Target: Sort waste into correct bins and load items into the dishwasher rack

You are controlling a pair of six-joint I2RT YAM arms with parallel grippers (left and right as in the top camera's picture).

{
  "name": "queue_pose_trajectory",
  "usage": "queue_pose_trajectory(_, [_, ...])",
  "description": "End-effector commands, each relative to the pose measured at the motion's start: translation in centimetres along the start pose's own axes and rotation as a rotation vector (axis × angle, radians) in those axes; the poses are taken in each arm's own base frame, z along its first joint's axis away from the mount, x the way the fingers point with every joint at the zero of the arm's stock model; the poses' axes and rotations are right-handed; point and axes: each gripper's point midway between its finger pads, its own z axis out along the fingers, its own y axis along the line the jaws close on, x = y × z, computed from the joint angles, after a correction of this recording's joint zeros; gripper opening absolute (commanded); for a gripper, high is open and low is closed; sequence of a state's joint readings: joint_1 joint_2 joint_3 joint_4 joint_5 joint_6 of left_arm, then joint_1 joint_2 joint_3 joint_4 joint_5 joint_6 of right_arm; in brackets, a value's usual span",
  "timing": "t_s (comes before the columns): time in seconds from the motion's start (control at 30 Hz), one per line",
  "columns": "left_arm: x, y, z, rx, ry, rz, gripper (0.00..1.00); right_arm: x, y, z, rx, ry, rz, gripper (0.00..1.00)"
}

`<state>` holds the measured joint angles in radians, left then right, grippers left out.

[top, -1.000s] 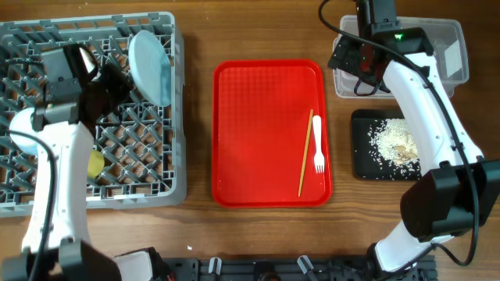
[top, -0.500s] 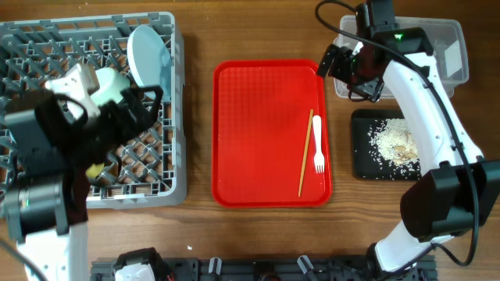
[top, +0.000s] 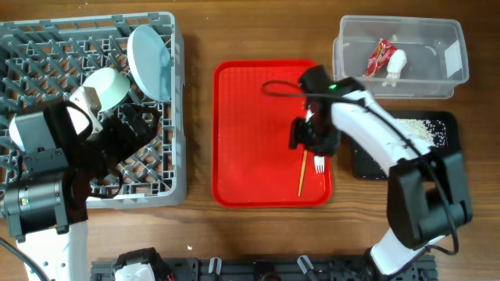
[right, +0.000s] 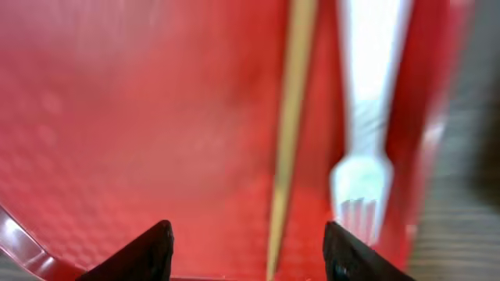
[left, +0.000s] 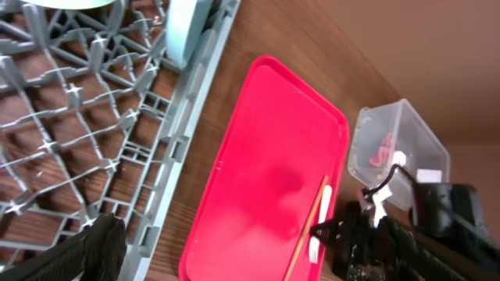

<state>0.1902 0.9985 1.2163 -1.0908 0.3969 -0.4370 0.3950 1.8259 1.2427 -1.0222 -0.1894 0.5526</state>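
Note:
The wooden chopstick [top: 302, 173] and white fork [top: 319, 163] lie on the right side of the red tray [top: 258, 133]. My right gripper [top: 312, 139] hovers low over them. In the right wrist view it [right: 254, 254] is open, its fingertips [right: 156, 250] either side of the chopstick [right: 291, 148], with the fork [right: 367, 148] to the right. My left gripper [top: 131, 123] is open and empty above the grey dishwasher rack [top: 170, 156]. The rack holds the upright pale blue plate [top: 150, 61] and a mint-green bowl [top: 109, 87].
The clear tub [top: 355, 78] at the back right holds the red wrapper [top: 379, 56] and white napkin [top: 396, 64]. The black tray [top: 444, 123], partly under my right arm, holds rice scraps [top: 418, 126]. In the left wrist view the rack [left: 78, 117] and red tray [left: 266, 172] show.
My right arm swung from the clear tub down onto the red tray, over the chopstick, its jaws narrowing. My left gripper opened, leaving the mint-green bowl in the rack, and drew back.

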Motion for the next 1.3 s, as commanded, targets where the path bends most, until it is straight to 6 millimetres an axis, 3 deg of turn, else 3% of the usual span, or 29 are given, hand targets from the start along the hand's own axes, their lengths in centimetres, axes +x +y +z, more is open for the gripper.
queue_pose_trajectory(0.0, [0.1, 1.4, -0.1, -0.071, -0.006, -0.032, 1.0, 0.5, -0.2, 0.4, 0.061, -0.037, 0.072, 0.53])
queue_pose_trajectory(0.3, [0.4, 2.6, -0.2, -0.129, -0.002, -0.052, 1.0, 0.2, -1.0, 3.7, 0.095, -0.051, 0.086, 0.53])
queue_pose_trajectory(0.4, [-0.5, 4.0, -0.7, -0.158, -0.035, -0.111, 1.0, 0.1, -1.0, 3.8, 0.093, -0.053, 0.074, 0.53])
queue_pose_trajectory(0.53, [-1.6, 7.4, -2.2, -0.229, -0.098, -0.302, 1.0, 0.3, -1.3, 4.5, 0.107, -0.035, 0.073, 0.52])
queue_pose_trajectory(0.73, [-1.0, 10.6, -3.7, -0.322, -0.112, -0.421, 1.0, 0.8, -1.3, 5.7, 0.081, -0.016, 0.076, 0.51])
queue_pose_trajectory(0.87, [-1.1, 11.2, -4.0, -0.34, -0.127, -0.441, 1.0, 0.9, -1.1, 5.7, 0.073, -0.009, 0.074, 0.43])
queue_pose_trajectory(1.03, [-0.9, 11.3, -4.0, -0.346, -0.12, -0.446, 1.0, 1.0, -1.0, 5.7, 0.067, -0.005, 0.076, 0.04])
queue_pose_trajectory(1.13, [-0.8, 11.3, -4.0, -0.348, -0.115, -0.448, 1.0, 0.9, -0.5, 5.5, 0.048, 0.0, 0.073, 0.04])
queue_pose_trajectory(1.27, [-0.7, 11.3, -4.0, -0.348, -0.111, -0.451, 1.0, 0.4, 2.0, 3.9, -0.044, 0.014, 0.013, 0.04])
